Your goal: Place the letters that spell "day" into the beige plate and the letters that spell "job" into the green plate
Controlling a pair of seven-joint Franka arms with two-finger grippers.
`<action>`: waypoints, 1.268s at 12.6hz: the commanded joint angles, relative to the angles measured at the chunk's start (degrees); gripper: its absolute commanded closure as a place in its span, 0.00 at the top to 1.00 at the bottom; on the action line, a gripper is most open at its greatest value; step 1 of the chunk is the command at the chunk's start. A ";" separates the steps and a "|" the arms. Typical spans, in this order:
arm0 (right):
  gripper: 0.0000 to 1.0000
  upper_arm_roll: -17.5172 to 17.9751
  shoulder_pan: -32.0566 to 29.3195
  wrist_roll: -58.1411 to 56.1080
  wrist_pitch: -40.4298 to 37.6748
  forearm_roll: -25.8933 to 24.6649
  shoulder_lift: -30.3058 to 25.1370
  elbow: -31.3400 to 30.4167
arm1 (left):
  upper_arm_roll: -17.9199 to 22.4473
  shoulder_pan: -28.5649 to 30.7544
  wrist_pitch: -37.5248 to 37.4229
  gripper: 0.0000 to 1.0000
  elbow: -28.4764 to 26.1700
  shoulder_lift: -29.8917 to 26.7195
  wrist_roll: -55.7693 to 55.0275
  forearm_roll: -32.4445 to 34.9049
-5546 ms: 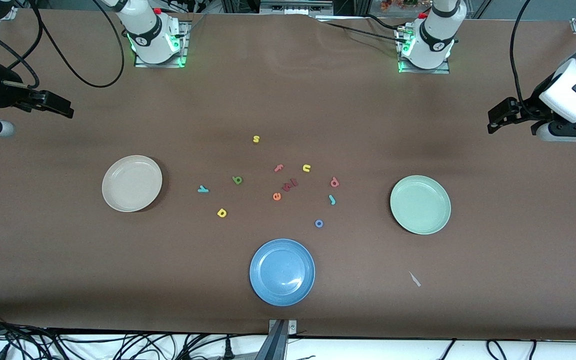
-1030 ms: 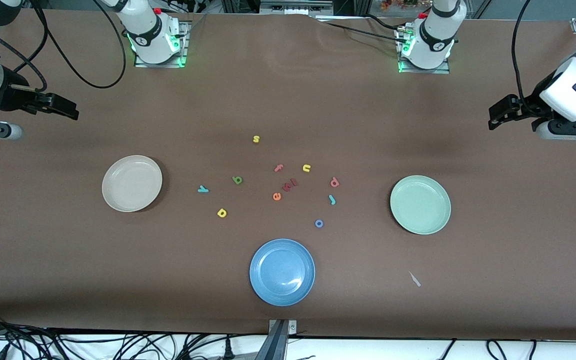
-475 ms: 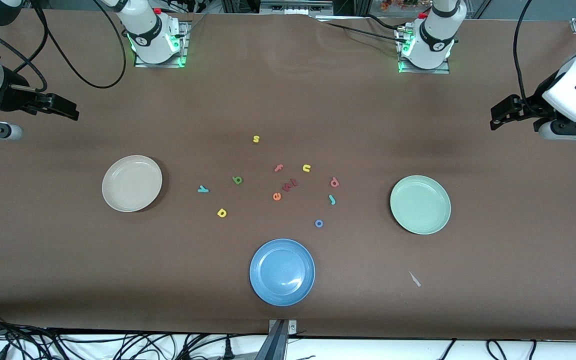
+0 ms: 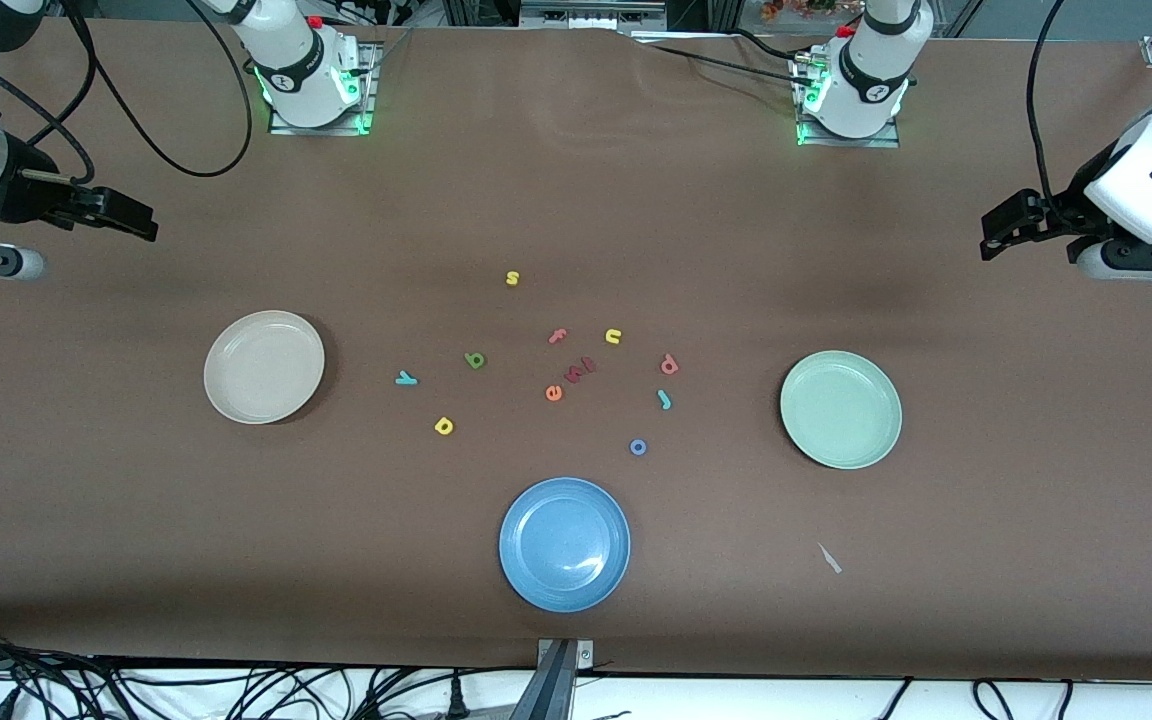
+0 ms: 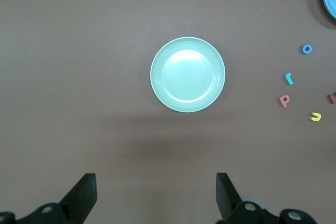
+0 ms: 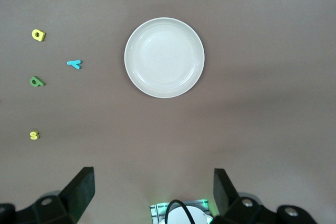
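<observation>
The beige plate (image 4: 264, 366) lies empty toward the right arm's end, the green plate (image 4: 841, 409) empty toward the left arm's end. Between them on the table lie the yellow d (image 4: 444, 426), green a (image 4: 475, 360), teal y (image 4: 406, 378), teal j (image 4: 664, 399), blue o (image 4: 638, 447) and salmon b (image 4: 669, 365). My right gripper (image 4: 141, 222) hangs open high over the table's edge at its end, looking down on the beige plate (image 6: 164, 57). My left gripper (image 4: 996, 235) hangs open at the other end, with the green plate (image 5: 187, 74) below it.
A blue plate (image 4: 564, 543) lies nearer the front camera than the letters. Other letters sit among them: yellow s (image 4: 512, 278), pink f (image 4: 558, 336), yellow u (image 4: 613, 336), orange e (image 4: 554, 393) and dark red ones (image 4: 581, 370). A white scrap (image 4: 829, 558) lies near the green plate.
The left arm has stayed where it was. The right arm, the letters and the plates have not moved.
</observation>
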 commanded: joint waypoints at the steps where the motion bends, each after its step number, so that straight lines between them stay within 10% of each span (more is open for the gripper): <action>1: 1.00 0.01 0.15 0.16 -0.31 0.02 0.49 1.23 | 0.05 0.15 -0.77 1.00 0.18 -0.64 1.52 0.41; 16: 1.00 0.88 3.14 -0.11 2.06 2.12 8.56 1.76 | -2.58 -1.86 -2.88 1.00 1.41 4.37 0.90 -0.47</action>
